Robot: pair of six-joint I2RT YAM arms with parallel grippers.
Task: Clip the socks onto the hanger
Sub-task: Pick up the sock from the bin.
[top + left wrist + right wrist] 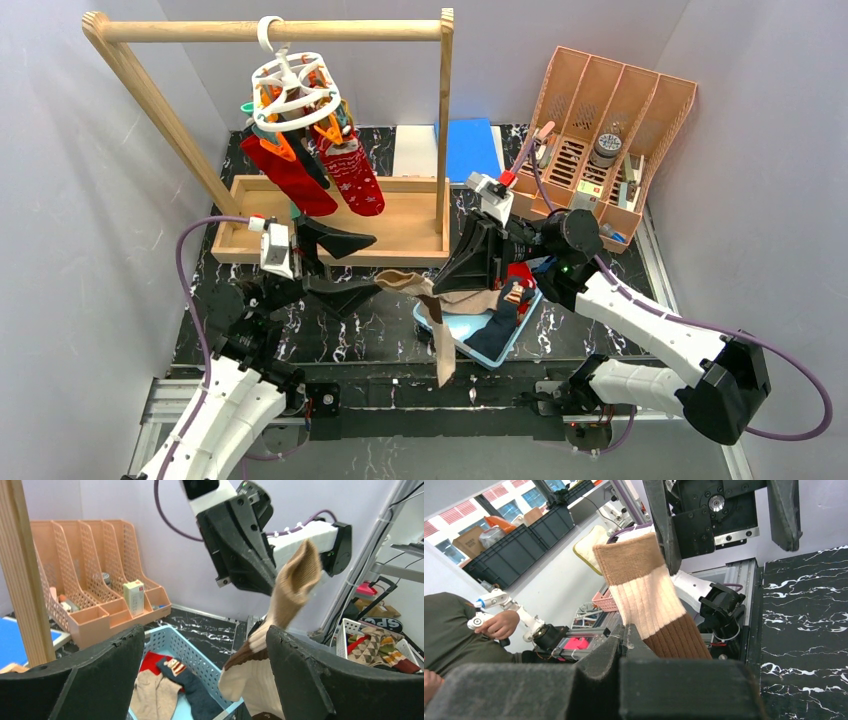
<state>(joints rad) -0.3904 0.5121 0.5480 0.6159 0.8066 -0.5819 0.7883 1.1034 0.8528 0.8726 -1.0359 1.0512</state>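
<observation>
Your left hand (205, 636) fills the nearest view, fingers spread wide and gripping nothing. The tan striped sock (287, 592) hangs just ahead of it and slightly right, pinched in the closed right hand (440, 290) above the blue basket (187, 647) at the middle of the desk's (330, 335) near edge. One end of the sock reaches toward the gap between your left fingers; the rest dangles toward the near edge. The hanger (295, 85), with two red socks (300, 180) already clipped, hangs from the wooden rail (270, 30) over the far-left corner, so your left arm looks nearer to it. Mind the rail's slanted leg; the orange organiser (610, 120) stands well apart, far right.
</observation>
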